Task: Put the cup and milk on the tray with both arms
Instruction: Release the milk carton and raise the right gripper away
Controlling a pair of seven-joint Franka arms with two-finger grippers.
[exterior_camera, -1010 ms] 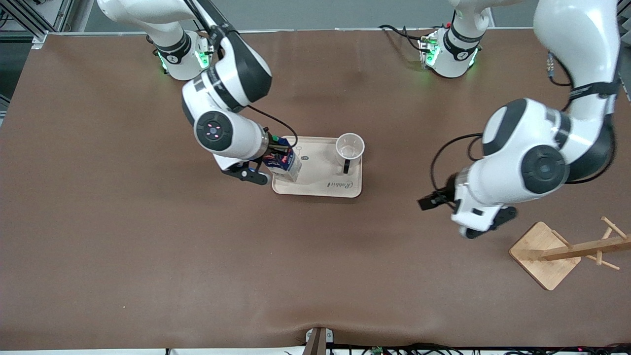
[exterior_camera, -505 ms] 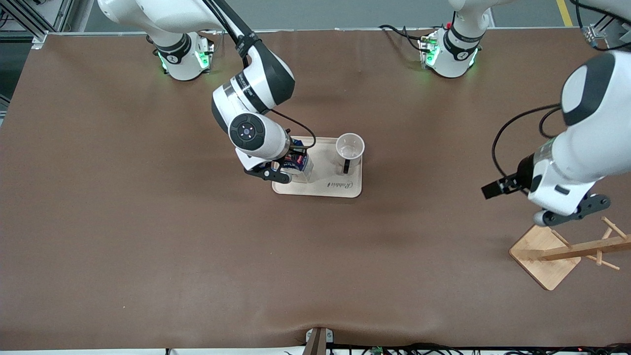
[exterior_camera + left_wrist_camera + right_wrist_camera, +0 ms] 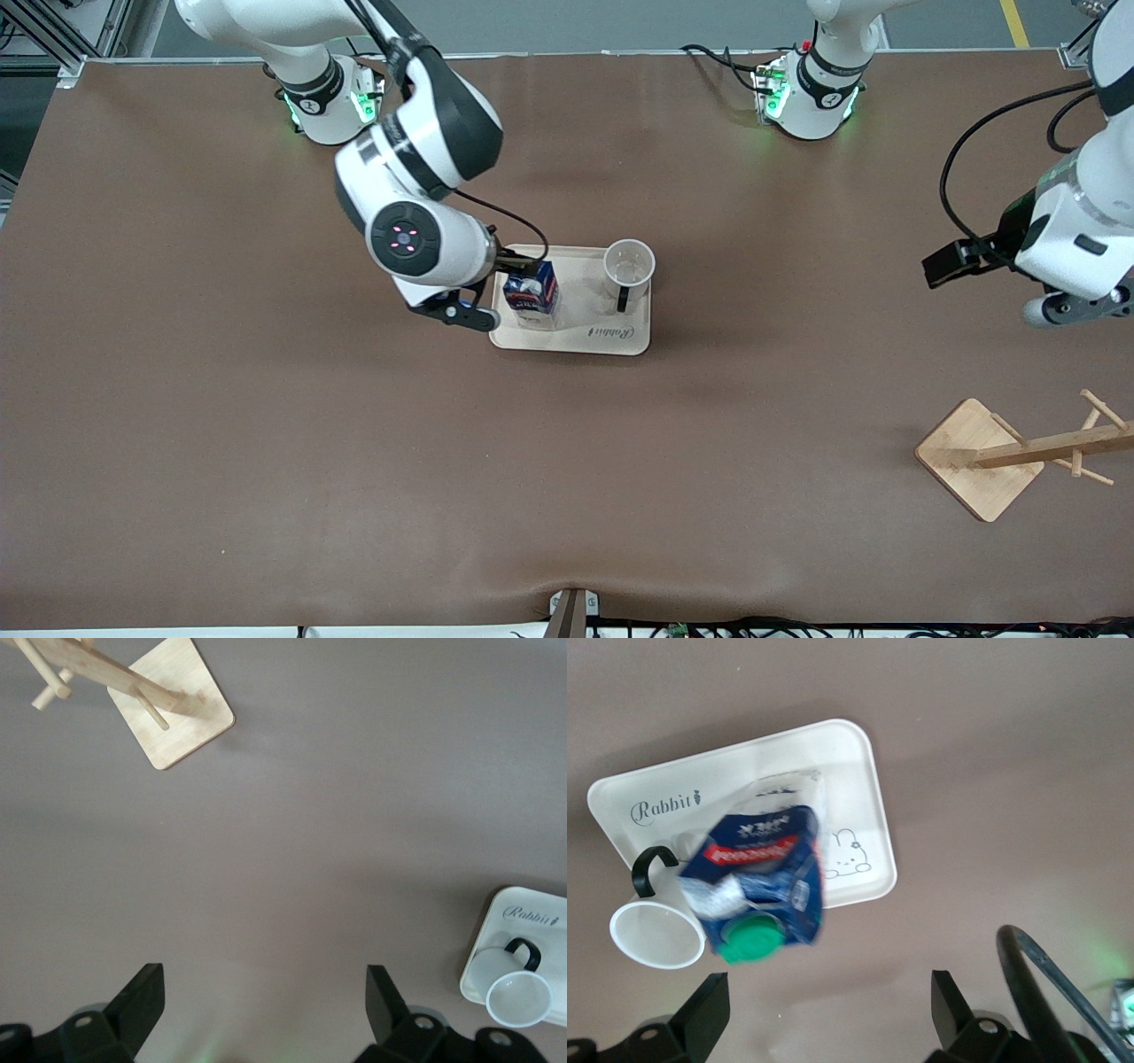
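Milk (image 3: 531, 296) stands on tray (image 3: 576, 340) beside cup (image 3: 628, 264). Right gripper (image 3: 824, 1010) above milk, fingers open, empty. Left gripper (image 3: 261, 1010) open, well apart, still moving away.

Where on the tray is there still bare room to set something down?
On the tray, bare room is the strip between the milk and the cup, plus the edge nearest the front camera by the Rabbit script. The right gripper crowds the milk's end.

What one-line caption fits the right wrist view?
Milk carton and cup standing on the tray, seen past the open right pincer.
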